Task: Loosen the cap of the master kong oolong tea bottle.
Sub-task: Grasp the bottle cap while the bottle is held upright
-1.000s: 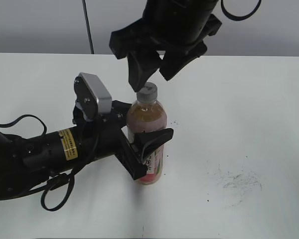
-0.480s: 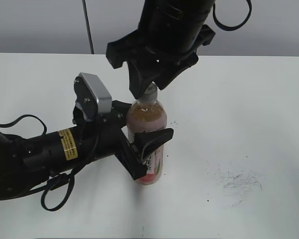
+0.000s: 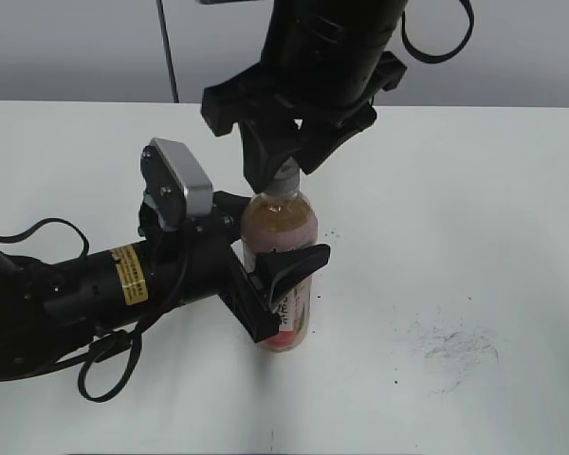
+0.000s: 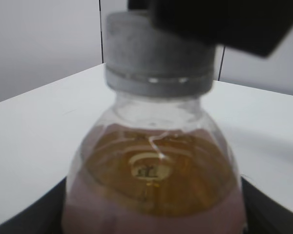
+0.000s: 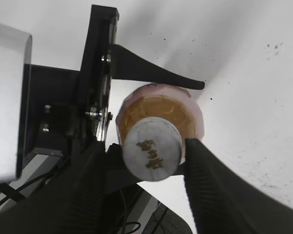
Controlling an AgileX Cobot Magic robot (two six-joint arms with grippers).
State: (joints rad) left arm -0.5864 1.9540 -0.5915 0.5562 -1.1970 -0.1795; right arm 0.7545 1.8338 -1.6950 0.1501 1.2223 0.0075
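on table, left claw [image 3: 283,284] holds bottle [image 3: 281,248], right claw [image 3: 283,167] on cap [image 5: 153,149].

surface: white table [image 3: 474,209], dark specks | backdrop: grey wall [image 3: 66,47], vertical dark seam

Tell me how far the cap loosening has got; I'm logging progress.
Done: the left gripper is clamped round the bottle, which stands upright on the table. In hand: the right gripper has its fingers on both sides of the cap, seemingly closed on it. Left: the twist itself; the cap sits fully on the neck, with no visible sign of loosening.
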